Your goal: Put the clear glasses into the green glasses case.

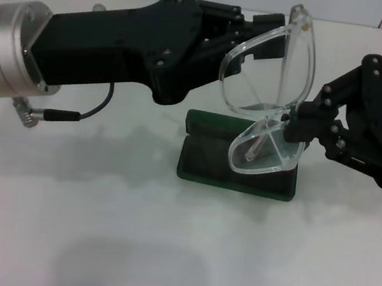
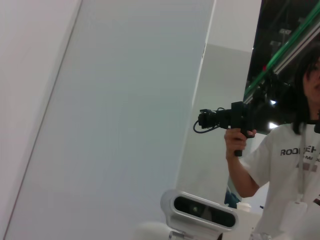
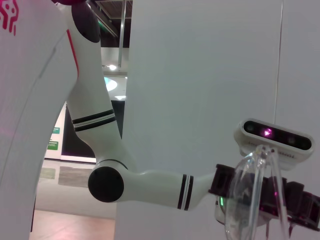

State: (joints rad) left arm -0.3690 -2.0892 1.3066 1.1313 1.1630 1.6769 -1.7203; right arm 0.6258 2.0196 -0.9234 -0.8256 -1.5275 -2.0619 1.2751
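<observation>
The clear glasses [image 1: 270, 76] hang on end in the air, one lens above the other, right over the green glasses case [image 1: 206, 160]. The case lies open on the white table, dark lining up. My right gripper [image 1: 291, 119] comes in from the right and is shut on the glasses at their middle, between the two lenses. My left gripper [image 1: 265, 33] reaches in from the left behind the upper lens, at the glasses' top end. In the right wrist view the glasses [image 3: 250, 200] stand close up, with the left arm's wrist behind them.
The white table [image 1: 162, 252] spreads out in front of the case. A cable and plug [image 1: 54, 114] hang under the left arm. In the left wrist view a person [image 2: 285, 165] stands holding a camera.
</observation>
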